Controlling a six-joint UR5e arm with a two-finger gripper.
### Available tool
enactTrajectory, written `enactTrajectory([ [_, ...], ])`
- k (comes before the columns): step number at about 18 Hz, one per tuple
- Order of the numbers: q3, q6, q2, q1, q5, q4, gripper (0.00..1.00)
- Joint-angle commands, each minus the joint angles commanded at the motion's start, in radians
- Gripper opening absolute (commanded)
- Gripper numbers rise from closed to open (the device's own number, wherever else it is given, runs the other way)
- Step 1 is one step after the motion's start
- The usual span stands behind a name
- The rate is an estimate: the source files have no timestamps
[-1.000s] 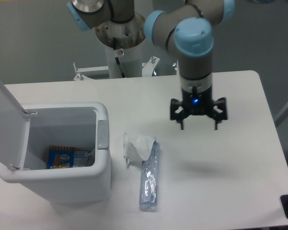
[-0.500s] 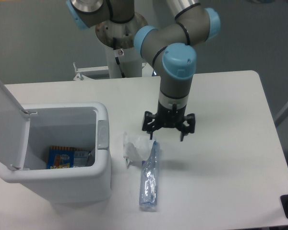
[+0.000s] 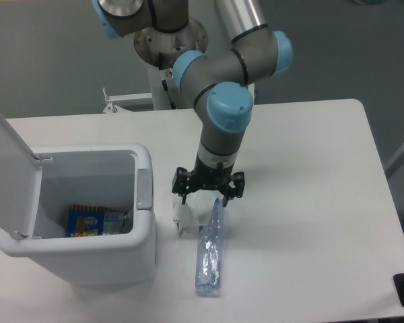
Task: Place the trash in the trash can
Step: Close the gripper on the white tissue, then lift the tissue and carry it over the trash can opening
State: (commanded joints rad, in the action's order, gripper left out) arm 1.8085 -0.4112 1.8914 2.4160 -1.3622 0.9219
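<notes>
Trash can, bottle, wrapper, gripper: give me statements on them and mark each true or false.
1. The trash can has its lid shut. False: the lid stands open.
2. The squashed bottle lies on the table beside the can. True.
3. The gripper holds the bottle in the air. False: it is open above the crumpled wrapper.
4. A printed packet lies inside the can. True.
5. The wrapper is inside the can. False: it lies on the table.

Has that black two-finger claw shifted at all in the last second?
Yes. The black two-finger gripper has travelled left toward the white boxy plastic bin, and now hangs open over the small crumpled white paper.
</notes>
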Motion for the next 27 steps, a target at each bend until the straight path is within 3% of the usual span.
enactTrajectory([
  [3,0.003,0.012,0.014,-0.014,-0.002,-0.011,0.97],
  [10,0.003,0.012,0.012,-0.017,-0.002,-0.009,0.31],
  [15,0.002,0.011,0.011,-0.017,0.0,-0.006,0.06],
  [23,-0.006,-0.009,-0.003,-0.005,0.003,-0.002,0.02],
  [27,-0.044,-0.027,-0.038,0.029,0.037,0.003,0.01],
])
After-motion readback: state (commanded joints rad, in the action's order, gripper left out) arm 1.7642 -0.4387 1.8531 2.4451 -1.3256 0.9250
